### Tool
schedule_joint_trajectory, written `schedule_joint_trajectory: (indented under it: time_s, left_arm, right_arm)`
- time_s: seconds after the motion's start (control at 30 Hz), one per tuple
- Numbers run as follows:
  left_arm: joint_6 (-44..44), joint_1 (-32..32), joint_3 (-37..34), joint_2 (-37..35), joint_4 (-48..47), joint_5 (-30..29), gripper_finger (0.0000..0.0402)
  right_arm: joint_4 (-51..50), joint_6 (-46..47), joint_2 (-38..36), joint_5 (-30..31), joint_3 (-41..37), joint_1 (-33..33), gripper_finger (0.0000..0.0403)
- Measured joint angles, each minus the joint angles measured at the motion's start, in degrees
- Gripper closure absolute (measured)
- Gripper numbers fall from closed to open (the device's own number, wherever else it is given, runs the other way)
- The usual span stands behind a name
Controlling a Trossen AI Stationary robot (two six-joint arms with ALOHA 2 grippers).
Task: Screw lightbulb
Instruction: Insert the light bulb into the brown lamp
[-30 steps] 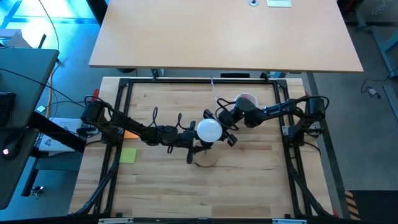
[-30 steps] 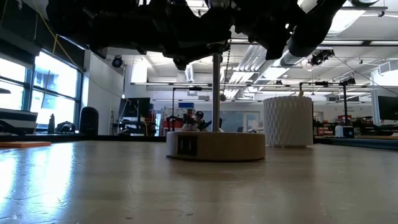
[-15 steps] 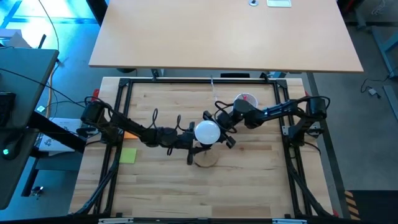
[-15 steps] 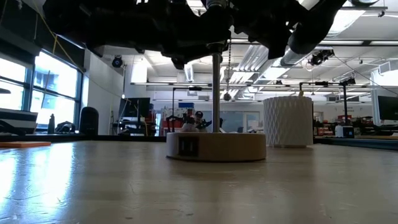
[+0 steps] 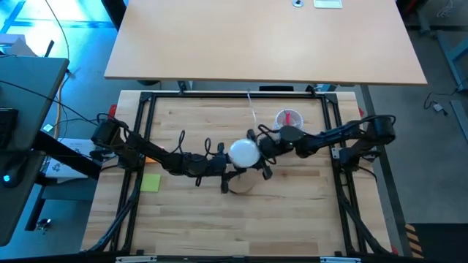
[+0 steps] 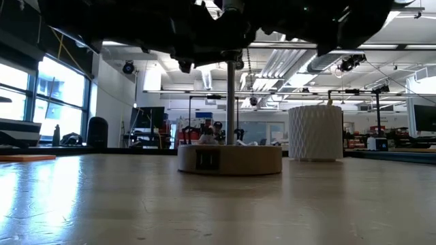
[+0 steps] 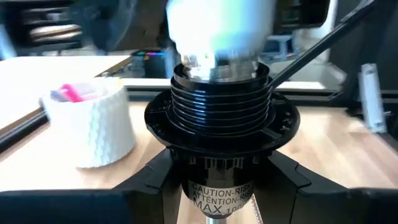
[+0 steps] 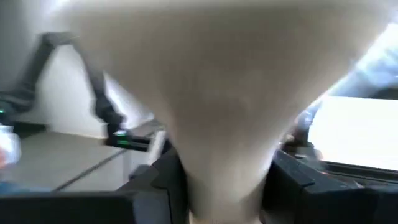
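Note:
The white lightbulb [image 5: 243, 152] stands upright with its silvery screw neck [image 7: 214, 59] in the mouth of a black threaded socket [image 7: 221, 106]. The socket tops a thin stem [image 6: 230, 102] that rises from a round wooden base [image 6: 229, 160] resting flat on the table. My left gripper [image 7: 221, 186] reaches in from the table's left and is shut on the socket. My right gripper [image 8: 224, 186] reaches in from the table's right and is shut on the bulb [image 8: 224, 93]. In the high view the bulb and both grippers hide the socket. My left gripper pinches the socket's lower body [image 7: 186, 180], below its wide collar, between its two fingers. The fingers lie about level and come from the table's left. The socket stays upright on its stem, with the wooden base on the table. My right gripper pinches the bulb's tapering part [image 8: 205, 168], under the round globe, between its two fingers. The fingers lie level and come from the table's right. The bulb stands upright, its neck down in the socket.
A white latticed cup [image 5: 289, 118] holding pink items stands on the table at the far right of the lamp. A green note [image 5: 151, 183] and an orange pad [image 5: 153, 157] lie at the left. A black metal frame [image 5: 139, 146] borders the tabletop.
My right gripper has swung around the bulb toward the table's near edge, its wrist turning, while staying shut on the bulb. The bulb stays over the socket. The lamp's stem and base have slid a little toward the table's left.

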Motion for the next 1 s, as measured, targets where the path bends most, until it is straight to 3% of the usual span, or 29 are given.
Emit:
schedule_joint_trajectory:
  time_s: [0.17, 0.33, 1.0]
  left_arm:
    - [0.78, 0.15, -0.05, -1.37, -1.05, -1.02, 0.0262]
    - [-0.08, 0.67, -0.24, -1.37, -0.84, -1.21, 0.0261]
    - [-2.68, -0.06, -0.35, -1.37, -0.95, -9.38, 0.0261]
  right_arm:
    - [-0.45, -0.57, -3.91, 11.99, -3.12, 3.04, 0.0265]
    - [-1.16, -0.79, -3.68, 17.24, -2.11, 5.06, 0.0265]
    - [-26.21, 0.2, -3.74, 25.28, 10.29, 5.61, 0.0265]
